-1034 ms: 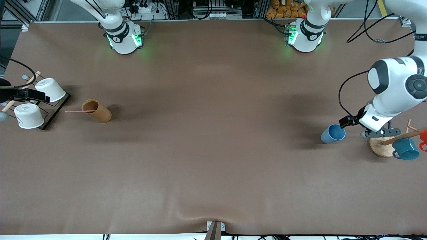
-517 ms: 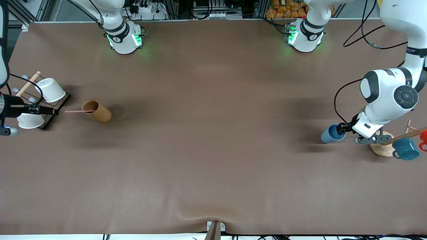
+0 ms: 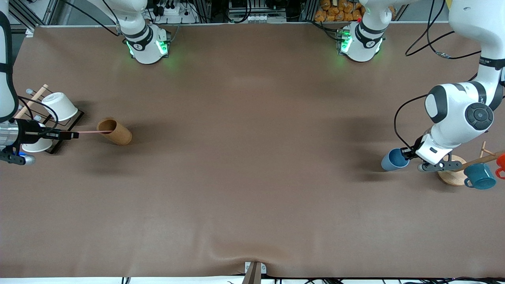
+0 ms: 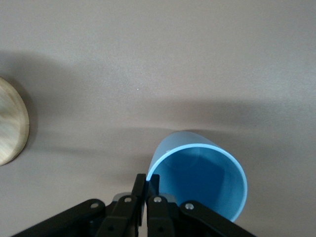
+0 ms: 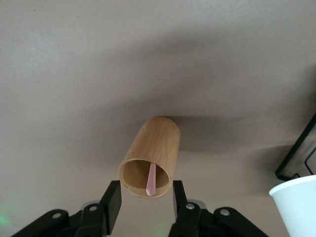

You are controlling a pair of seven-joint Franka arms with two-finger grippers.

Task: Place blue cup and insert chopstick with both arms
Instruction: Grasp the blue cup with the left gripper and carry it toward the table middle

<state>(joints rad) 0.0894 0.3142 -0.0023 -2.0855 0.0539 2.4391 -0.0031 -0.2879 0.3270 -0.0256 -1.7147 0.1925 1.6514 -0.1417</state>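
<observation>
Front view: left gripper pinching blue cup rim, slip risk; right gripper spread around chopstick, possible miss.

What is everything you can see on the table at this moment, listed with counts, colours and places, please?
blue cup: one, light blue, upright at the left arm's end.
chopstick: one, pale pink, one end inside the wooden tube.
wooden tube: one, tan, upright at the right arm's end.
white cups: two, on a black rack beside the tube.
teal mug: one, on the wooden mug stand.
orange mug: one, at the frame edge.
left end effector: shut on the blue cup's rim.
right end effector: open, astride the chopstick.
</observation>
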